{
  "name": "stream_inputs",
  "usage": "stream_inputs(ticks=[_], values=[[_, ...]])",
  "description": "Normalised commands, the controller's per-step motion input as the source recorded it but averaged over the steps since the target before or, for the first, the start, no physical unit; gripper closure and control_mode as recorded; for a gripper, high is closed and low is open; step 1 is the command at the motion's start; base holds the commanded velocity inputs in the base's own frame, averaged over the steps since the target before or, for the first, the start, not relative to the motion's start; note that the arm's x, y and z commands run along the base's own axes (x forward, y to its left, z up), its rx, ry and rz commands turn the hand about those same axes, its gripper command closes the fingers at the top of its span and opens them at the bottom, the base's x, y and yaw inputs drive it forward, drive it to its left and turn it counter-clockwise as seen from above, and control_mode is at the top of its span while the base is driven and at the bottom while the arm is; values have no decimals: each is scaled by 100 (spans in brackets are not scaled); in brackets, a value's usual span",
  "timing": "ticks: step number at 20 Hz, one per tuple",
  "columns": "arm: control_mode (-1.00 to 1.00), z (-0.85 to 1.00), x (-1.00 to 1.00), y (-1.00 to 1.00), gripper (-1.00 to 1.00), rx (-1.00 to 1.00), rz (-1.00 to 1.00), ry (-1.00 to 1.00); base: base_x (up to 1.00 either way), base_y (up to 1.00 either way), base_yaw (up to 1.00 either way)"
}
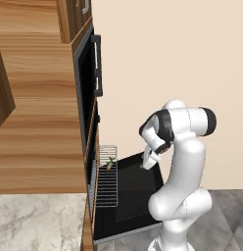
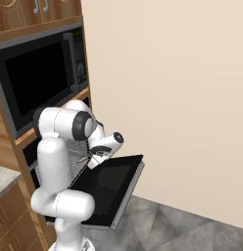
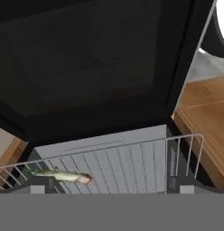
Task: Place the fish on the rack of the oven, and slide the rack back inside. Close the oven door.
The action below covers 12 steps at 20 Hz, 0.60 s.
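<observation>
The gripper (image 1: 148,164) hangs over the lowered oven door (image 1: 135,196), jaws spread wide and holding nothing. Its finger tips (image 3: 49,182) rise at the bottom of the hand view, directly in front of the rack (image 3: 123,164).

The rack is drawn out of the oven (image 1: 86,98) above the open door, its front rail nearest the hand. The fish (image 3: 59,175) lies flat on the bars near that front rail, towards the left corner as the hand camera sees it. Its long axis runs along the rail, across the bars, with the paler, blunter end towards the middle of the rack. In the left base view the fish (image 1: 109,163) sits at the outer end of the rack, just beside the gripper and apart from it.

Judgement: the fish is placed; the rack's front rail lies directly ahead of the open hand, so a push into the dark cavity appears next. The door is not yet shut.
</observation>
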Motion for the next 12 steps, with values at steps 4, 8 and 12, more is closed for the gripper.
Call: stream_inputs(ticks=[4,8,12], values=[[-100,-82,33,35,-100,0,0,0,0,0,0],[-100,-52,31,34,-100,0,0,0,0,0,0],[-100,-46,36,23,-100,0,1,0,0,0,0]])
